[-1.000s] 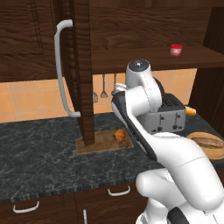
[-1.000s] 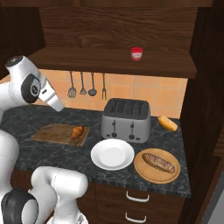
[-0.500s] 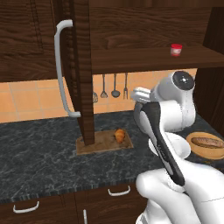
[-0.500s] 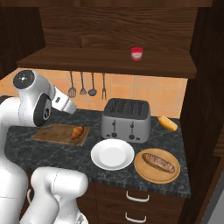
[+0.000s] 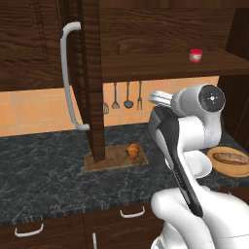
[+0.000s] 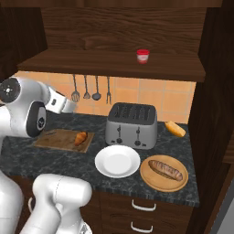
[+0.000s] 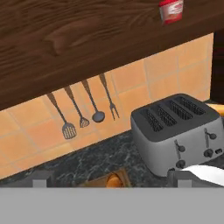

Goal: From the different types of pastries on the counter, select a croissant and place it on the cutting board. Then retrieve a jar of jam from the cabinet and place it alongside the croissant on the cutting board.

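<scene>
The golden croissant (image 5: 133, 150) (image 6: 81, 138) lies on the brown cutting board (image 5: 108, 161) (image 6: 55, 139) on the dark counter (image 5: 44, 180). The red-lidded jar of jam (image 5: 195, 55) (image 6: 143, 55) (image 7: 171, 11) stands on the shelf of the open cabinet (image 5: 146, 63). My gripper (image 5: 156, 98) (image 6: 69, 106) hangs above the board's right end, well below the jar. It is open and holds nothing; its fingertips (image 7: 42, 178) stand far apart in the hand view. The croissant's top (image 7: 114, 180) peeks up at the bottom of that view.
The cabinet door (image 5: 90, 78) with its curved handle (image 5: 68, 73) stands open over the board's left end. A toaster (image 6: 131, 124) (image 7: 179, 131), a white plate (image 6: 117, 161), a loaf on a round disc (image 6: 165, 170) and a small bun (image 6: 175, 129) sit to the right. Utensils (image 6: 91, 89) hang on the tiles.
The arm's elbow has swung to the right and the hand has turned up from the board toward the toaster and shelf. The croissant stays on the board.
</scene>
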Available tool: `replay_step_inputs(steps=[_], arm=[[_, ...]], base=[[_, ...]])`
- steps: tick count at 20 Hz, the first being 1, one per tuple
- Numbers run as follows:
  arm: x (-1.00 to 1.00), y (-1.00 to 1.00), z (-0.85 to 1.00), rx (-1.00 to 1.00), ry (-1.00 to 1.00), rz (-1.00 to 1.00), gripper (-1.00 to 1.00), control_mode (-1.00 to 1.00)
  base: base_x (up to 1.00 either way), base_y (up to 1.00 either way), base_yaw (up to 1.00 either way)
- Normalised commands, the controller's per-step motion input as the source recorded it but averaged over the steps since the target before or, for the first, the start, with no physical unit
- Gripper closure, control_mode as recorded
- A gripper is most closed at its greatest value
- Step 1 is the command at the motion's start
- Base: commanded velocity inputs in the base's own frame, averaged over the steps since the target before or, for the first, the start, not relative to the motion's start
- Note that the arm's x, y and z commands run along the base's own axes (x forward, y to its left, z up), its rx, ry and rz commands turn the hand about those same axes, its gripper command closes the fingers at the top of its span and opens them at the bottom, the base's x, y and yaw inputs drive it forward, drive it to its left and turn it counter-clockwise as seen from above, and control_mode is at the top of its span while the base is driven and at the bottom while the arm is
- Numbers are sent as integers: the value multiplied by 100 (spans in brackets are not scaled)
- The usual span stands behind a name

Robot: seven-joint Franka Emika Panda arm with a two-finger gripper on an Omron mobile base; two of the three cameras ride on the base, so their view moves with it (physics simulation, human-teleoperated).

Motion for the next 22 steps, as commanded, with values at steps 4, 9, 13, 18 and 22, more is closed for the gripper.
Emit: replay_step_inputs(steps=[4, 9, 13, 18, 22], arm=[[0, 0, 100, 0, 0, -13, -100, -100], [1, -6, 69, 0, 0, -3, -100, -100], [2, -24, 9, -4, 0, -1, -100, -100], [0, -25, 25, -14, -23, 0, -100, -100], [17, -20, 0, -6, -2, 0, -100, -100]], base=[[0, 0, 0], [0, 0, 0], [0, 0, 0], [0, 0, 0], [0, 0, 0]])
